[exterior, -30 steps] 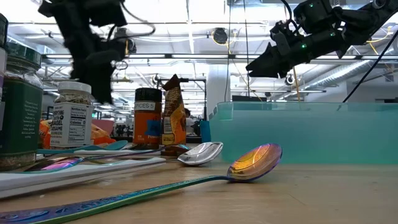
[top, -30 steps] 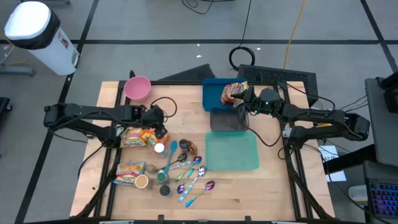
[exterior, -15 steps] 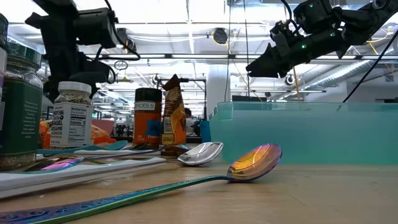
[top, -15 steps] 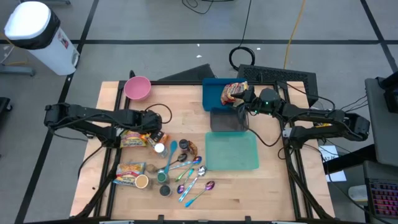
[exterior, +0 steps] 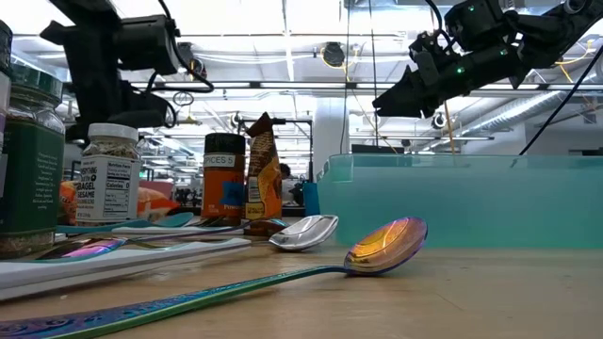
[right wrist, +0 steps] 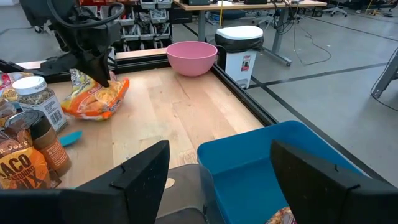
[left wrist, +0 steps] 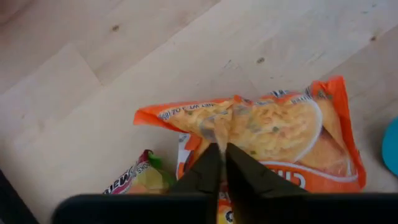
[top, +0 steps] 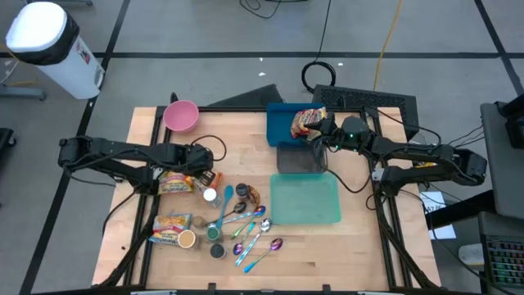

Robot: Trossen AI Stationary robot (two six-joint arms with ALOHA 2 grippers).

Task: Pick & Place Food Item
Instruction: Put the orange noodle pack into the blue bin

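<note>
Left gripper (left wrist: pixel 222 163) pinched shut on the orange snack bag (left wrist: pixel 273 134) lying directly under it, right gripper (right wrist: pixel 217 180) wide open over the blue bin (right wrist: pixel 261 165).

In the left wrist view we lose the lower part of the orange packet (left wrist: pixel 273 134) behind the shut left pincer (left wrist: pixel 222 163). A second packet (left wrist: pixel 134 182) is cut off at the frame's edge. In the low view, the teal bin (exterior: pixel 462 202) hides the counter behind it.
</note>
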